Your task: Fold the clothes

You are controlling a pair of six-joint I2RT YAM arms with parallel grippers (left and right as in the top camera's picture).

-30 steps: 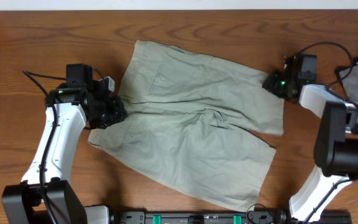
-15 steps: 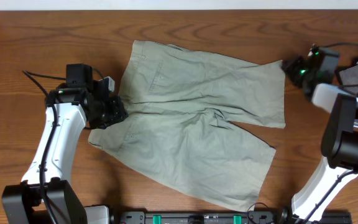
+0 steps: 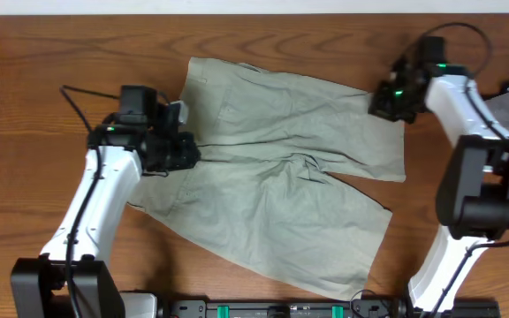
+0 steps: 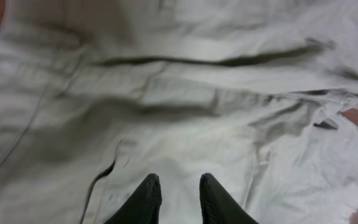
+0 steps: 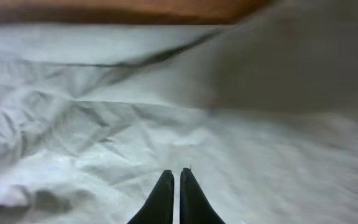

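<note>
Shorts lie spread flat on the table, waistband left, legs right. Right gripper has swung back from off the cloth onto the far leg's hem corner, fingers pressed together, nothing visibly pinched. Left gripper has slid inward over the waistband. Its fingers are narrowly apart, and I can't tell if fabric's caught. Smoothing looks unfinished, so another outward tug on that hem corner is likely next.

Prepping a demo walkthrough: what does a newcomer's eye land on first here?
The pale khaki-green cotton shorts lie spread out and unfolded across the middle of the brown wooden table. Two white-and-black arms flank them. The left fingers are slightly apart over the waistband end, and the right fingers are shut together at the far leg's hem.
</note>
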